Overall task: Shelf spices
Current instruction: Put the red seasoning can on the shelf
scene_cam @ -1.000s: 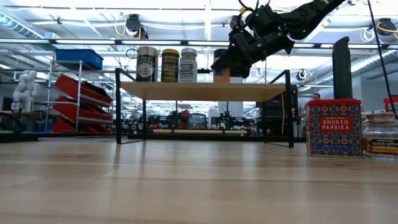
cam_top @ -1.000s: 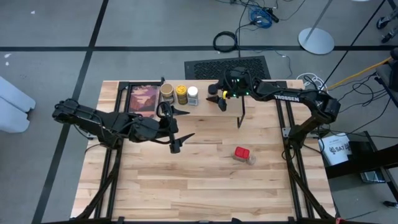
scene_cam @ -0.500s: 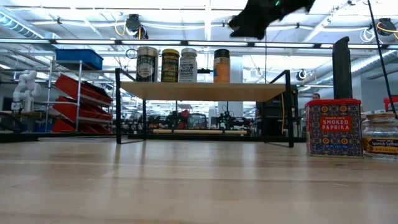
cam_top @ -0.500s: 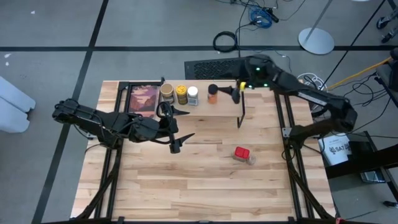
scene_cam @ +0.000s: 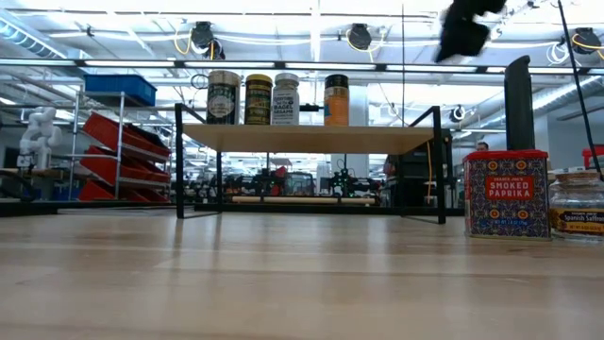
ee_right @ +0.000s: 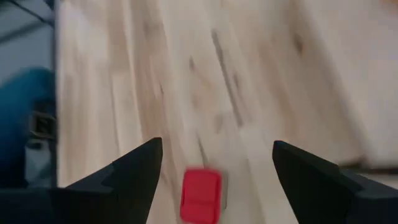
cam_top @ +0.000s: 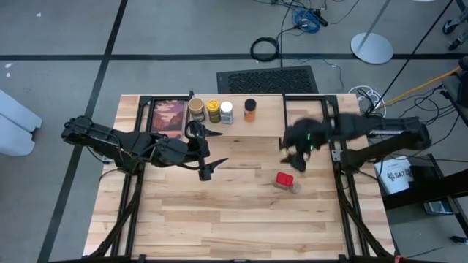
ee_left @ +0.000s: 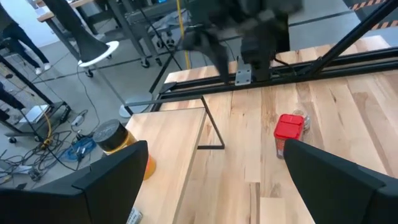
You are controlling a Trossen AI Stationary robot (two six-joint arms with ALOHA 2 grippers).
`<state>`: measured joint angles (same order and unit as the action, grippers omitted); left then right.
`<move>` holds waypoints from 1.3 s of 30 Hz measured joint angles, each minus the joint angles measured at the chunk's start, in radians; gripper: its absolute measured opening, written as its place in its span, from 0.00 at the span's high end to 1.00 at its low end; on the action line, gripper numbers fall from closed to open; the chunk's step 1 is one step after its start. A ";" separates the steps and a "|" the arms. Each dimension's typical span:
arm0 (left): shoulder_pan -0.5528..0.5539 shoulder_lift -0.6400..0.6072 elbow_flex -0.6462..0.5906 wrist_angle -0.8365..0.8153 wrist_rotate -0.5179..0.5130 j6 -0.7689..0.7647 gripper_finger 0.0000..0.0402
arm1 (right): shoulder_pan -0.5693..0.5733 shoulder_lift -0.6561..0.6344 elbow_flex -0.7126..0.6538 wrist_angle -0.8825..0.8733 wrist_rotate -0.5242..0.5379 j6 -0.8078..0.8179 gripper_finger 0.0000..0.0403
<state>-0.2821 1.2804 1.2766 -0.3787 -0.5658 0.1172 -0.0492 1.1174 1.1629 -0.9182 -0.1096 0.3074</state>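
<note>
Four spice jars stand in a row on the narrow light-wood shelf [cam_top: 241, 124]; the red paprika box [cam_top: 284, 179] sits on the wooden table [cam_top: 219, 219]. Above it hovers the right gripper [cam_top: 298, 157], fingers apart; the left gripper [cam_top: 212, 150] waits mid-table, fingers spread.

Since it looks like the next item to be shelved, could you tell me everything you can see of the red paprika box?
The red box is an upright rectangular tin with a red lid and a red label reading "smoked paprika". It stands on the table, off the shelf, with a small glass jar close beside it. Nothing grips it.
</note>
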 joint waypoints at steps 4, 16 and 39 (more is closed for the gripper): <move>0.000 0.000 0.000 0.002 0.014 -0.005 0.04 | 0.156 0.010 -0.098 0.002 0.126 0.163 0.27; 0.000 0.000 0.000 0.003 0.014 -0.007 0.04 | 0.339 0.124 -0.211 0.025 0.163 0.316 0.18; 0.000 0.000 0.000 0.003 0.014 -0.007 0.04 | 0.338 0.384 -0.211 0.049 0.187 0.246 0.12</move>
<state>-0.2821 1.2804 1.2766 -0.3759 -0.5518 0.1104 0.2886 1.5017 0.9516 -0.8692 0.0772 0.5537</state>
